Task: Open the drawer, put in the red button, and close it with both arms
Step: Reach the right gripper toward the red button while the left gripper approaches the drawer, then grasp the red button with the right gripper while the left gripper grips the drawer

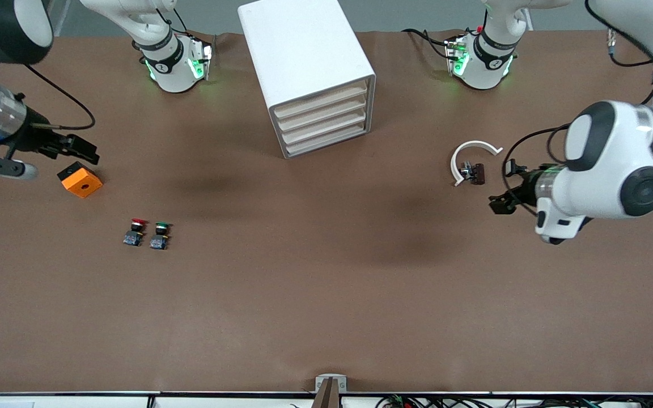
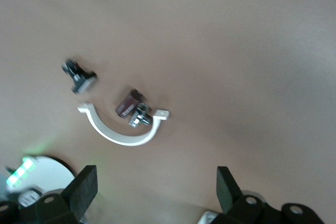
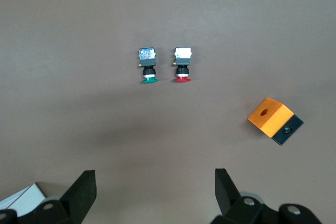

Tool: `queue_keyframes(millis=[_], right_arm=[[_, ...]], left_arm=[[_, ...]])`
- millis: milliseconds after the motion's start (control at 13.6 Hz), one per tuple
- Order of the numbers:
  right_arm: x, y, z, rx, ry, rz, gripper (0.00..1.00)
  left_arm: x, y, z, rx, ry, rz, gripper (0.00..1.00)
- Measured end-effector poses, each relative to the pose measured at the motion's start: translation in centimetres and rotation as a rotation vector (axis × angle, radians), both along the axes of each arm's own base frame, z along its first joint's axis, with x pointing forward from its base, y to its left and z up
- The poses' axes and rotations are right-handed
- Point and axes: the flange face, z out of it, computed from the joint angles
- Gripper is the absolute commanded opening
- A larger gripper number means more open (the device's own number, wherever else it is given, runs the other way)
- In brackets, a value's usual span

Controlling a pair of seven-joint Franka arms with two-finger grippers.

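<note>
Right wrist view first: the fingers (image 3: pixel 84 190) of the right gripper (image 3: pixel 155 182) are spread wide with nothing between them, and out past them on the brown bench (image 3: pixel 79 35) lies the red button (image 3: pixel 182 65), side by side with its green-capped twin (image 3: pixel 148 65). The orange cube (image 3: pixel 270 117) lies close by on its side. From the front, the right gripper (image 1: pixel 77 148) hangs over the bench at the right arm's end, just beside the orange cube (image 1: pixel 80 179). The red button (image 1: pixel 135 232) sits nearer the front camera than the cube, with the green button (image 1: pixel 160 235) right next to it, toward the cabinet's side.

Over to the left wrist view: the left gripper (image 2: pixel 155 184) has its fingers (image 2: pixel 228 187) parted too, holding nothing. Past them lies a white curved clip (image 2: pixel 122 132) with a small dark metal part (image 2: pixel 132 109) touching its inner edge. In the front view the left gripper (image 1: pixel 502 201) hovers beside that white clip (image 1: pixel 470 156), at the left arm's end.

Between the two arms stands the white cabinet (image 1: pixel 304 56), all four drawers pushed in flush. The drawer (image 1: pixel 319 103), an upper one, is shut.
</note>
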Motion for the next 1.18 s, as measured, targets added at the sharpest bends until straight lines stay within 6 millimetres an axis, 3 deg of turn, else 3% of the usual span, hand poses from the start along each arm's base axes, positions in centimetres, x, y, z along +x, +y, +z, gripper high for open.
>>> queue_keyframes(millis=[294,662,882,1176], right_arm=[[3.2,-0.7,-7.1,-0.025,0.022,0.004,1.00],[5.8,-4.1,-15.5,-0.064,0.043,-0.015,1.00],[7.0,-5.2,-20.1,-0.068,0.023,-0.019,1.00],[7.7,-5.5,-25.8,-0.063,0.018,-0.020,1.00]], left_arm=[[-1.3,-9.4,-6.7,0.213,0.044,0.330,1.00],[-4.7,-17.4,-14.6,0.295,0.236,0.570,1.00],[-6.0,-20.6,-16.9,0.238,0.380,0.652,1.00],[-8.6,-25.1,-17.6,0.269,0.497,0.764,1.00]])
